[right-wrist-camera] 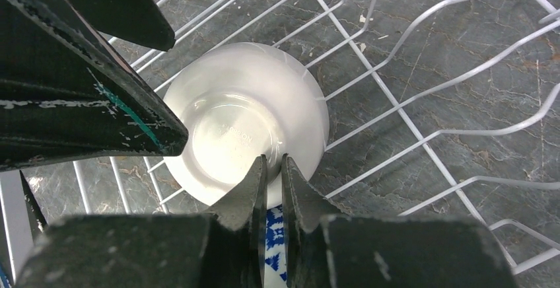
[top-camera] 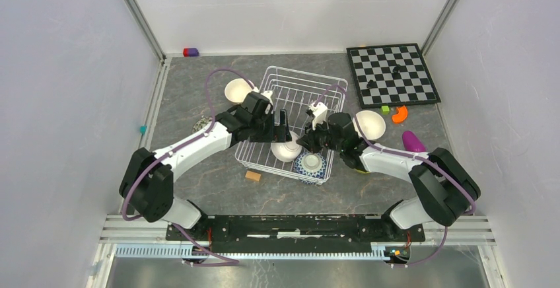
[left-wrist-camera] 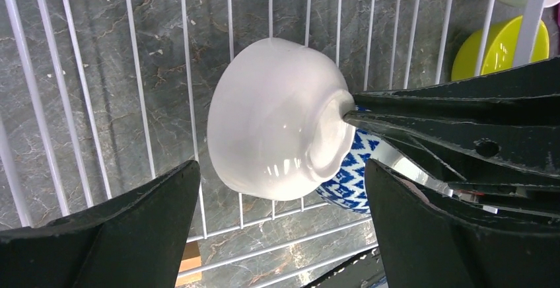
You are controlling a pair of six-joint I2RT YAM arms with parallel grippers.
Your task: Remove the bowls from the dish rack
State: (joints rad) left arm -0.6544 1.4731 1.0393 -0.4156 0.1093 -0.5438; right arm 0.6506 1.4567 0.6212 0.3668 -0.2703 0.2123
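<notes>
The white bowl lies tipped on its side in the dish rack, near the front corner. The right tool looks clenched on its thin foot ring, though the contact is hard to read; the left tool gapes wide around it. Glazed, stiff and slick, it may slip from that pinch; the rim wall looks a surer hold.

White dish rack, white bowl, blue-and-white patterned bowl, yellow-green bowl.
</notes>
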